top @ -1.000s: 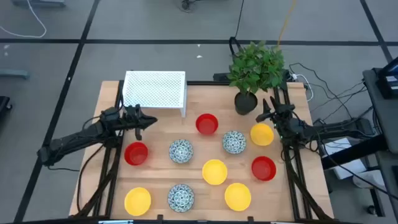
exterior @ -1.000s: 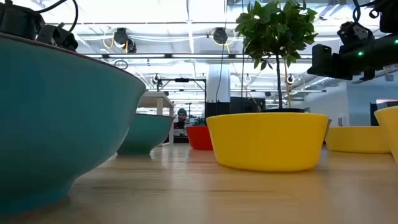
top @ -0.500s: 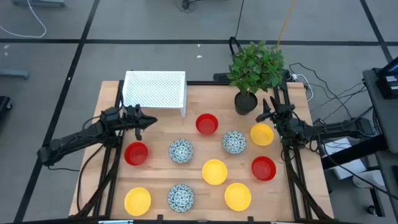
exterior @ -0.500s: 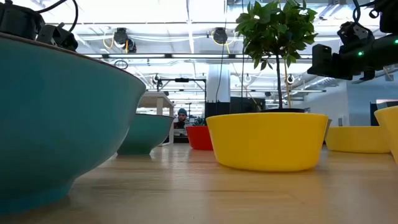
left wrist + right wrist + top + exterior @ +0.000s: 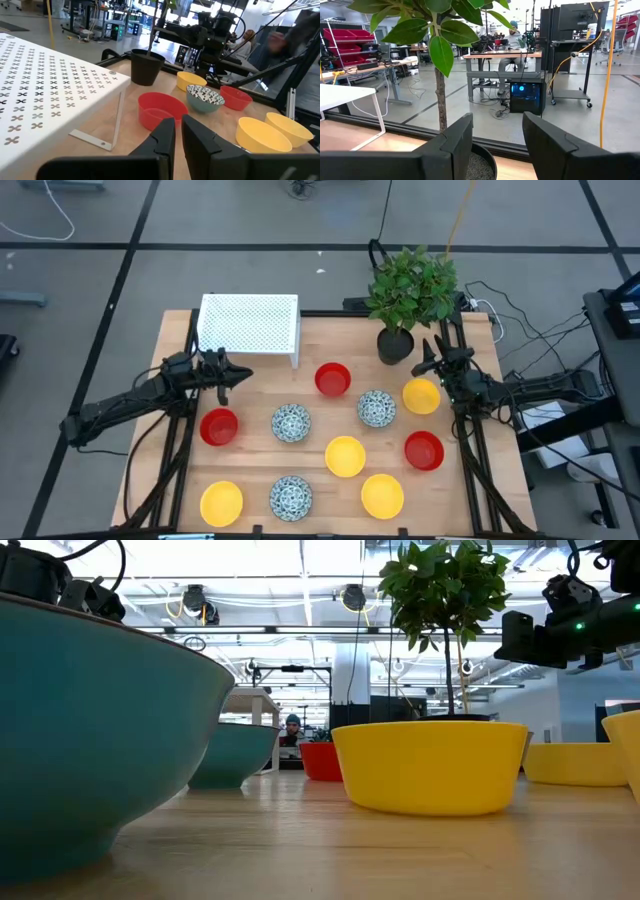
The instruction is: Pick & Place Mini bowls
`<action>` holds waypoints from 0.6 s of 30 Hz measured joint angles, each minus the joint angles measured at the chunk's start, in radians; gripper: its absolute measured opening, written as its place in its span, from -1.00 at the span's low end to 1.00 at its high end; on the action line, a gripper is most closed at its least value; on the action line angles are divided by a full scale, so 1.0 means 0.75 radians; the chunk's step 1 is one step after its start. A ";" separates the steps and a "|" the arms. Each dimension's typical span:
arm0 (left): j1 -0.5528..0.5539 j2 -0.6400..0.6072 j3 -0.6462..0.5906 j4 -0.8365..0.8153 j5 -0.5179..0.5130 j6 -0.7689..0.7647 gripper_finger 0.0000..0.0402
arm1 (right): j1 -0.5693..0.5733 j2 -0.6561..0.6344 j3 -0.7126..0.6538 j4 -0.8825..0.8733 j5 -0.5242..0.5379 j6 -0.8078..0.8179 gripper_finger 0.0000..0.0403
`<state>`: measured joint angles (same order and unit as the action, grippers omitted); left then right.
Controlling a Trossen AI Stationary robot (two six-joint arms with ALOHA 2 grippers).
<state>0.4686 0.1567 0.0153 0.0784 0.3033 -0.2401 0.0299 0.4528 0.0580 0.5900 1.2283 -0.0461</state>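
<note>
While both arms are hovering, ten mini bowls are sitting on the wooden table [image 5: 320, 490] in front of the black plant pot [image 5: 395, 346]: three red [image 5: 333, 379], four yellow [image 5: 345, 456], three speckled white [image 5: 291, 422]. The left gripper [image 5: 240, 374], fingers nearly together, and right gripper [image 5: 424, 366], fingers apart, are holding nothing.

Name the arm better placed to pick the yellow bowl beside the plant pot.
Right. The right gripper hovers open just behind that yellow bowl, next to the plant pot. The left gripper is nearly shut, across the table by the white rack.
</note>
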 joint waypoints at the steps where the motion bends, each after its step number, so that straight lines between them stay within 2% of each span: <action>1: 0.000 0.000 0.000 0.000 0.000 0.000 -0.82 | 0.000 0.000 0.000 0.000 0.000 0.000 -0.21; 18: 0.000 0.000 0.000 0.000 0.000 0.000 -0.82 | 0.000 0.000 0.000 0.000 0.000 0.000 -0.21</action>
<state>0.4686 0.1566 0.0152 0.0784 0.3031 -0.2401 0.0301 0.4526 0.0578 0.5900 1.2283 -0.0460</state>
